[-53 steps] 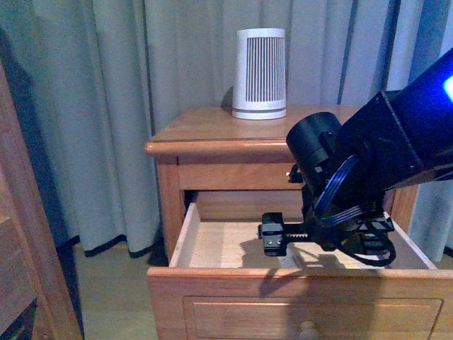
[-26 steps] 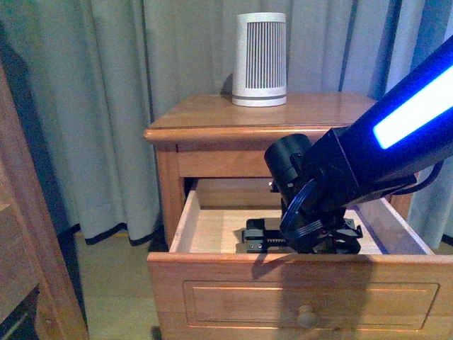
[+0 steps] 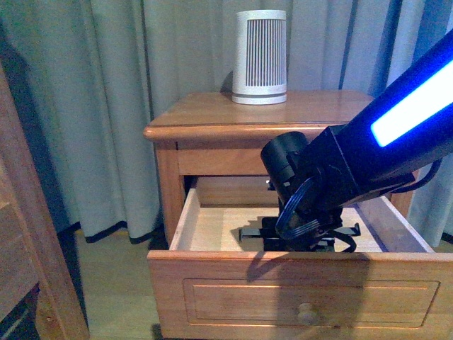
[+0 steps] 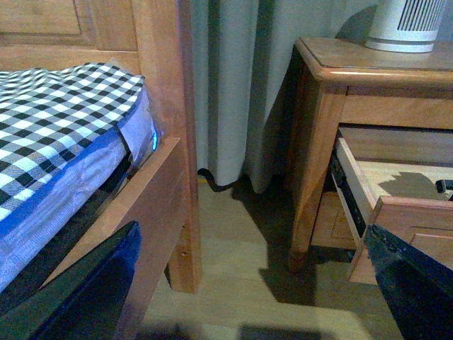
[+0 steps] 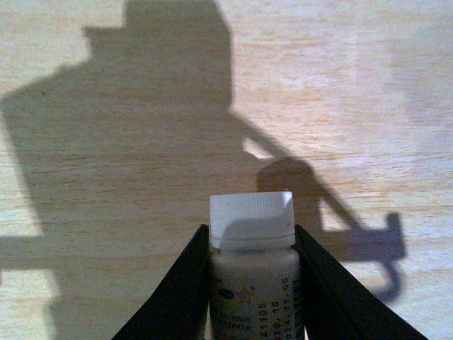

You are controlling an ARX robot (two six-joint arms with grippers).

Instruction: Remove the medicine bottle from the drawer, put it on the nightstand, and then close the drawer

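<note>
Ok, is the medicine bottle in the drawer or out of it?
In. The right claw grips the medicine bottle over the pale floor, down inside the open drawer.

Striped white-and-grey cylinder (image 3: 260, 57) stands up above the jaws, further back, with grey curtains (image 3: 106, 106) behind it. Well off to their left: bed post (image 4: 166, 142), checked bedding (image 4: 64, 120).

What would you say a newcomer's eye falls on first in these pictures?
The right arm, with its glowing blue strip, reaches into the open upper drawer of the nightstand. In the right wrist view its fingers grip a small white-capped medicine bottle over the pale drawer floor. A white striped device stands at the back of the nightstand top.
</note>
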